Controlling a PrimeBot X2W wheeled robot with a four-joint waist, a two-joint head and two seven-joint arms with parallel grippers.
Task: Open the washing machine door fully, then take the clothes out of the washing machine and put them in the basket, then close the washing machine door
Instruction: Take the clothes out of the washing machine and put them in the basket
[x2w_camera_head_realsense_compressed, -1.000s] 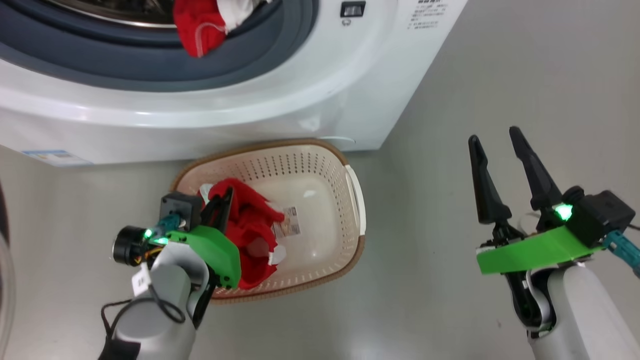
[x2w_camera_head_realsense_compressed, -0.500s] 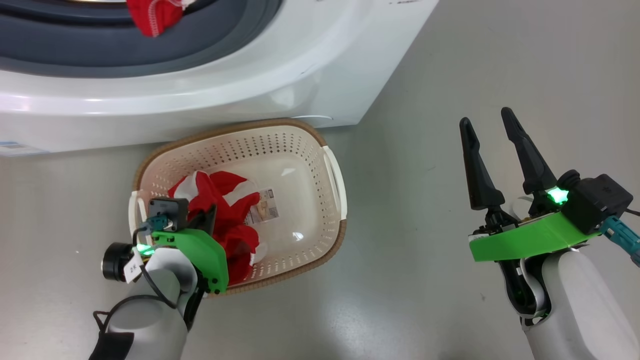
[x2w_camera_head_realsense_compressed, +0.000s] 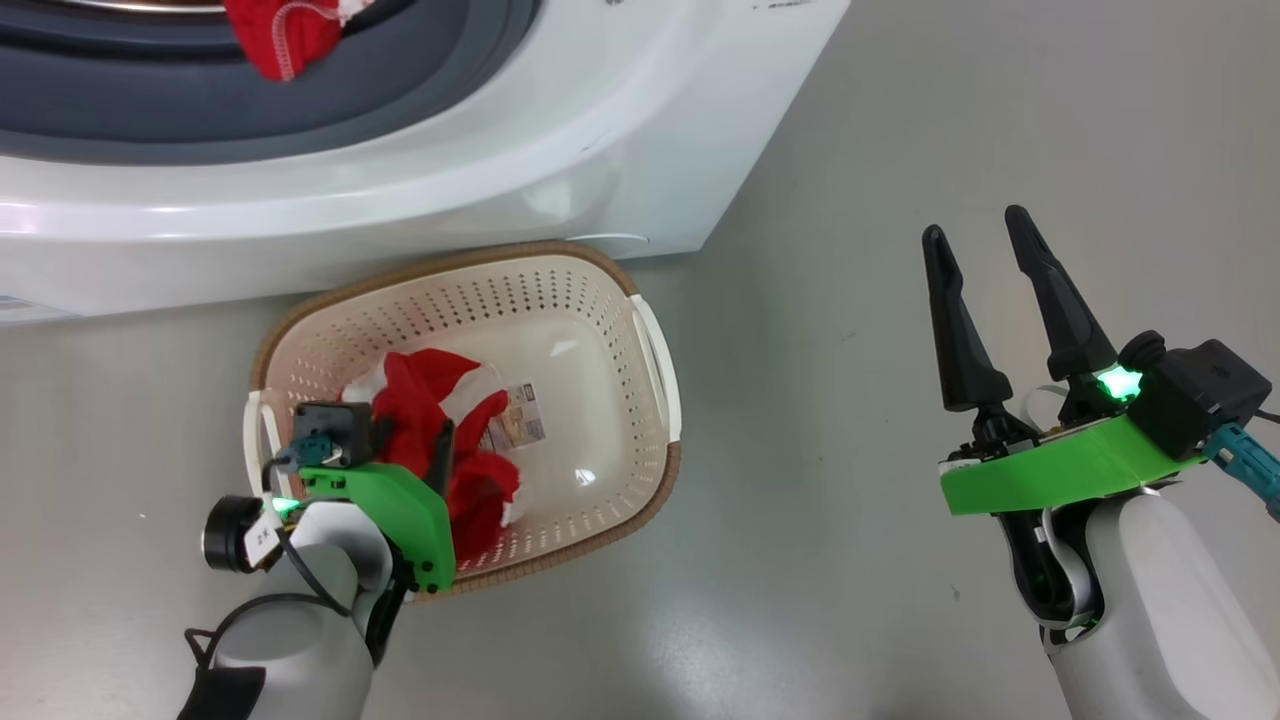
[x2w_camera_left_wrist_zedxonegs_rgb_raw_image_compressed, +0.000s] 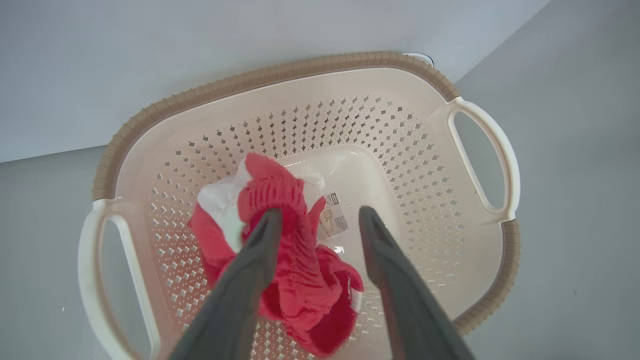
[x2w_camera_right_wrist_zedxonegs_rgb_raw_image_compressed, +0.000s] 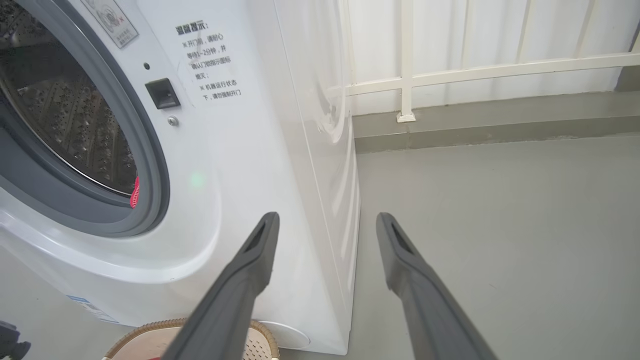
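Red cloth (x2w_camera_left_wrist_zedxonegs_rgb_raw_image_compressed: 295, 260) lies in the basket (x2w_camera_head_realsense_compressed: 450, 268) against one finger of the left hand (x2w_camera_left_wrist_zedxonegs_rgb_raw_image_compressed: 320, 214), whose fingers stand apart and grip nothing. A second red piece (x2w_camera_head_realsense_compressed: 270, 35) hangs over the gasket (x2w_camera_head_realsense_compressed: 400, 90) of the washer (x2w_camera_head_realsense_compressed: 560, 150), at twelve o'clock from that hand in the head view. The right hand (x2w_camera_head_realsense_compressed: 975, 222), spread and empty, sits farther off at three o'clock.

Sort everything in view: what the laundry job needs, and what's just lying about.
Job: washing machine, basket, red clothes in the basket, red garment at the drum mouth.
Just there: white railing, grey floor, printed notice on the machine.
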